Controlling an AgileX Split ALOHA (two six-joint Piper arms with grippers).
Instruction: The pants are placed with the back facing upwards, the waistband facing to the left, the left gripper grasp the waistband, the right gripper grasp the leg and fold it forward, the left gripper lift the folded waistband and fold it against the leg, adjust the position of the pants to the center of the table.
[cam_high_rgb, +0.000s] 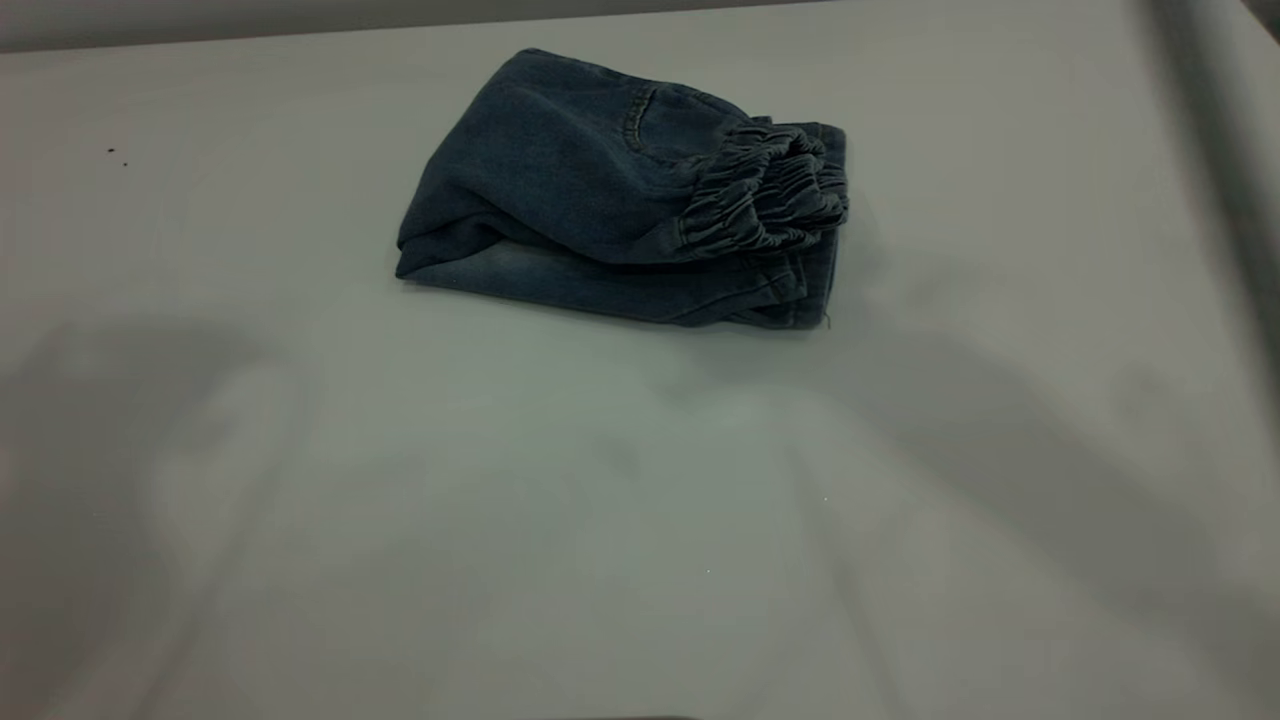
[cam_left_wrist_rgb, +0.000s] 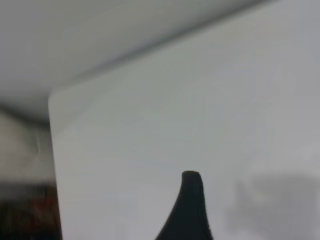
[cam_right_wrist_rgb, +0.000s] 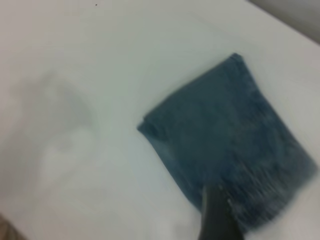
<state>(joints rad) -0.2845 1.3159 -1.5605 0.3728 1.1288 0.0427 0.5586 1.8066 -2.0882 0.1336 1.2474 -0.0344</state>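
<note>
The pants (cam_high_rgb: 600, 180) are dark blue denim, folded into a compact bundle on the grey table (cam_high_rgb: 640, 500), at the back and about in the middle. The gathered elastic waistband (cam_high_rgb: 770, 190) lies on top at the bundle's right end, over the leg hems (cam_high_rgb: 800, 290). Neither gripper shows in the exterior view. In the right wrist view a dark part of my right gripper (cam_right_wrist_rgb: 216, 215) hangs above the edge of the pants (cam_right_wrist_rgb: 225, 135), apart from them. In the left wrist view a dark tip of my left gripper (cam_left_wrist_rgb: 190, 205) is over bare table, with no pants in sight.
The table's far edge (cam_high_rgb: 300, 30) runs just behind the pants. Its corner (cam_left_wrist_rgb: 52, 100) shows in the left wrist view. Soft shadows (cam_high_rgb: 150, 450) lie on the front of the table.
</note>
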